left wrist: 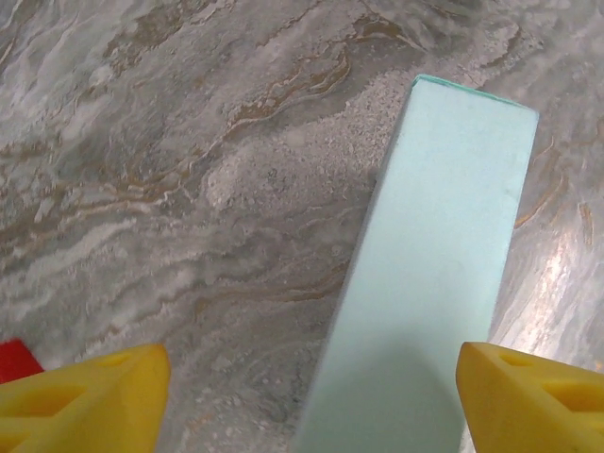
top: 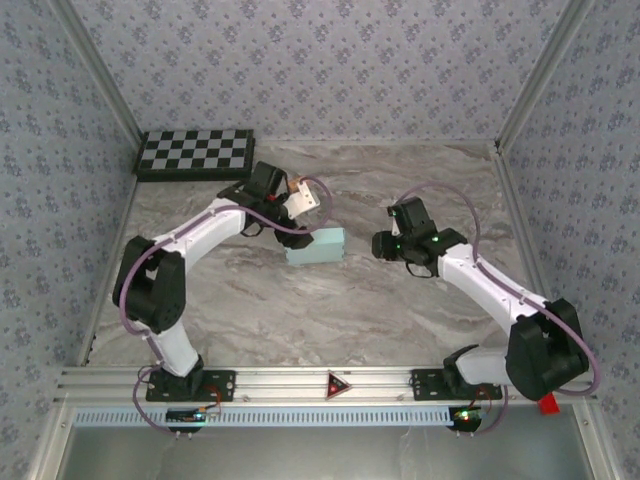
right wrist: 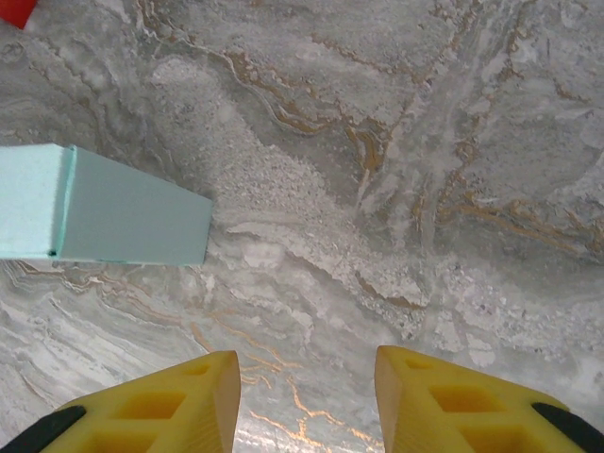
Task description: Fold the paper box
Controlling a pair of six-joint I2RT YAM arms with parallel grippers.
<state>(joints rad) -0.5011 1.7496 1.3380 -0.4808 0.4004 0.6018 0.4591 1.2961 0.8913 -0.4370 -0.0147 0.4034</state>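
The paper box (top: 316, 245) lies mid-table as a closed, pale aqua rectangular block. In the left wrist view the paper box (left wrist: 434, 274) runs lengthwise between my yellow fingers, close to the right fingertip (left wrist: 533, 396) and well apart from the left one. My left gripper (left wrist: 311, 406) is open around it, not clamping it; from above, the left gripper (top: 298, 222) hangs over the box's left end. My right gripper (right wrist: 307, 396) is open over bare table, with the paper box (right wrist: 104, 208) up and to its left. In the top view the right gripper (top: 382, 246) sits just right of the box.
A black-and-white checkerboard (top: 195, 152) lies at the back left. A small red block (top: 546, 403) sits by the right arm's base at the near rail. Patterned walls close in the table on three sides. Marble tabletop (top: 400, 310) stretches in front of the box.
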